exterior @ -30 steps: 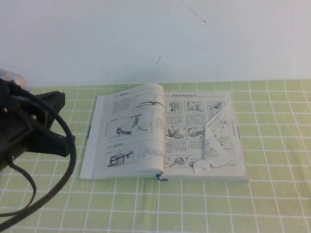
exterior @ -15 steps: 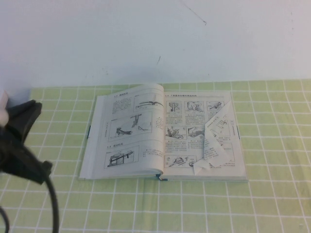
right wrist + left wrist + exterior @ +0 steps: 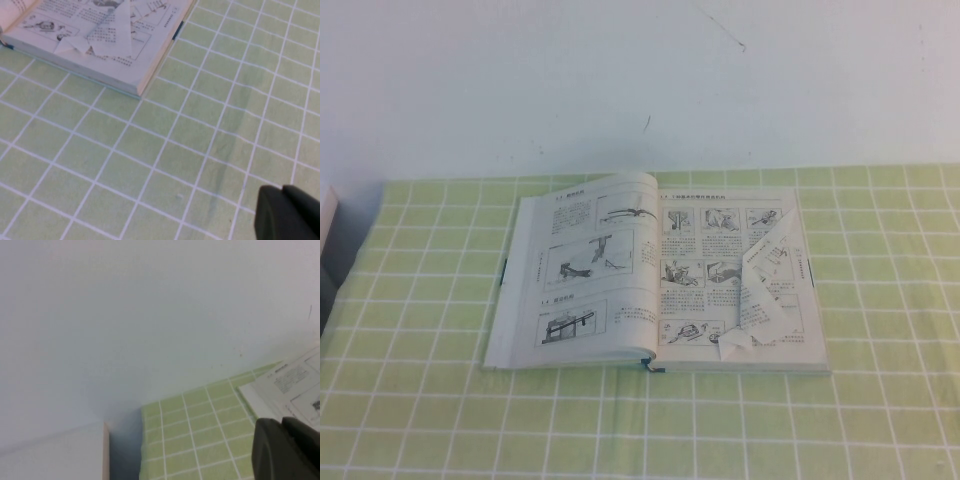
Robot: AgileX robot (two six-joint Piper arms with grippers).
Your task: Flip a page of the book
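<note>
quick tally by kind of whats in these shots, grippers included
book: 1
folded page: 1
left gripper, well away from the book: 1
right gripper, over the green checked cloth, clear of the book: 1
total: 4

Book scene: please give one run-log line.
book: open, flat | page: crumpled, folded | left gripper: off book | right gripper: above cloth

Left arm with left end effector [image 3: 285,450] gone from the high view's left side, pulled back off the desk [image 3: 420,400]; only its dark tip shows in left wrist view.
</note>
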